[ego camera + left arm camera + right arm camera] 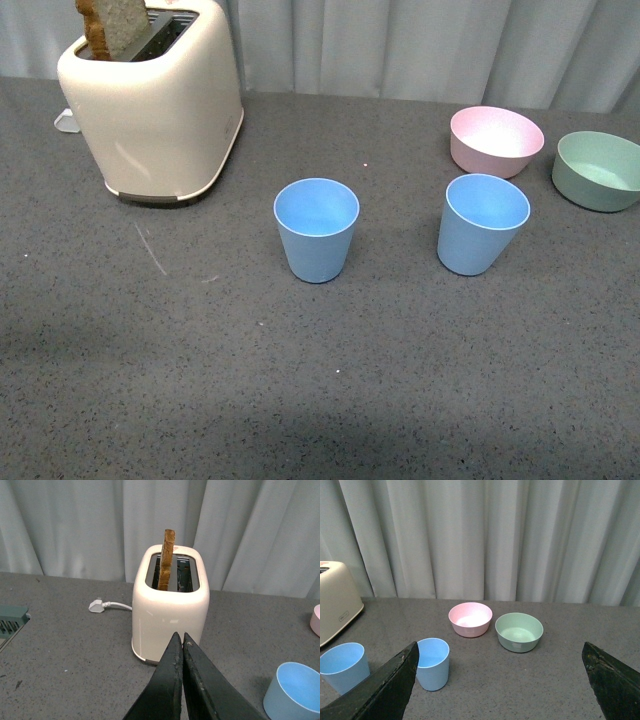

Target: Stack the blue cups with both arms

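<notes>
i see the left cup (316, 230) and right cup (482, 225) upright on the bench (300, 400), apart. left claw (179, 636) pressed together, left cup off to its side; right claw (500, 647) spread wide, right cup beside one finger.

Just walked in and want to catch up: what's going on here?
Nothing is held yet. One blue cup near the toaster and the other blue cup near the pink bowl stand upright and apart on the grey table, unstacked. The left gripper is shut and empty, the right gripper is open; neither touches a cup.
</notes>
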